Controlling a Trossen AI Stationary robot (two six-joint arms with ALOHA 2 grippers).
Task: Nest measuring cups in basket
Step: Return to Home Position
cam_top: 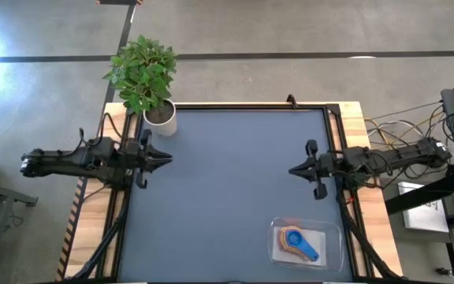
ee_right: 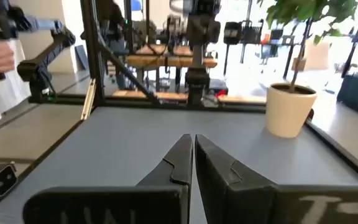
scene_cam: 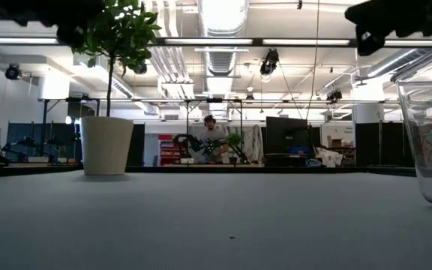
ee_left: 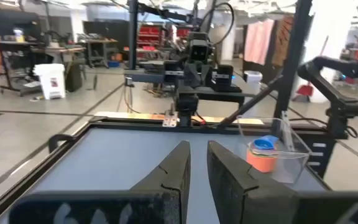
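We have both arms hanging clear and the cups nested

Our right gripper [cam_top: 294, 170], pinched shut and empty, is nearer the shallow clear plastic basket [cam_top: 333, 254] toward the table's front edge, which holds the stacked colourful plastic measuring cups [cam_top: 299, 243]. Our left gripper [cam_top: 166, 160], also closed and empty, sits well apart.

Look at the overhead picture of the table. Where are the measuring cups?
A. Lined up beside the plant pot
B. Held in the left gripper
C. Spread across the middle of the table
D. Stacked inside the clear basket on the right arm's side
D: the high view shows the measuring cups stacked inside the clear basket, while the left gripper and right gripper sit at the table's sides holding nothing.
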